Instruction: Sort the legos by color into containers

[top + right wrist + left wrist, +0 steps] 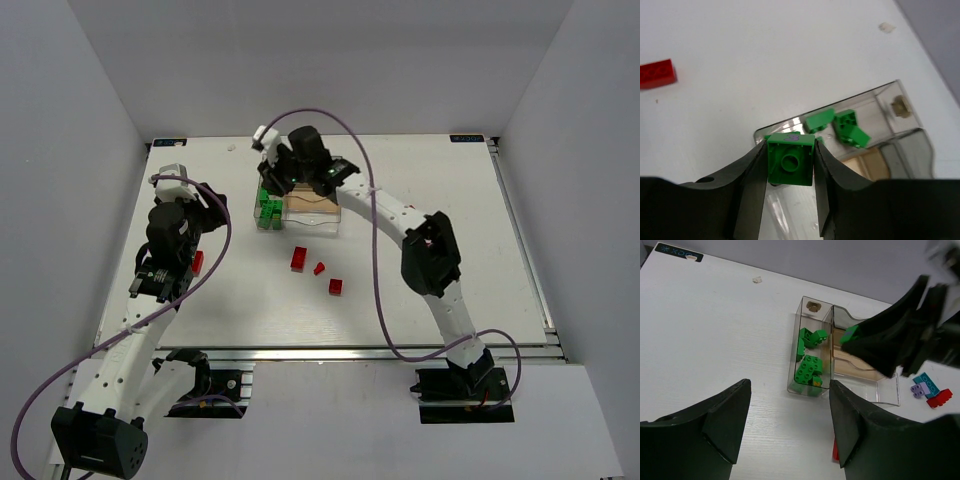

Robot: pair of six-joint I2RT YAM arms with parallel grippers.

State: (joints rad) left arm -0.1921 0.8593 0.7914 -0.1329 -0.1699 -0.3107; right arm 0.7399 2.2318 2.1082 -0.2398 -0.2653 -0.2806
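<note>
My right gripper [790, 167] is shut on a green lego [790, 159], its fingers pressed against both sides. It holds the brick well above the long narrow compartment of the clear brown-tinted containers tray [900, 102]. Several green legos [809, 369] lie in that compartment. My left gripper [790, 425] stands open and empty over bare table, left of the tray [325, 226]. A red lego [198, 262] lies beside its right finger. Three red legos [298, 258] lie in front of the tray. Light blue [926, 382], lilac [918, 389] and red [940, 399] bricks lie to its right.
A small tan piece [813, 306] sits at the far end of the narrow compartment. A white scrap [757, 280] lies near the table's far edge, by a dark sticker [679, 252]. White walls enclose the table. Purple cables [375, 250] loop over both arms.
</note>
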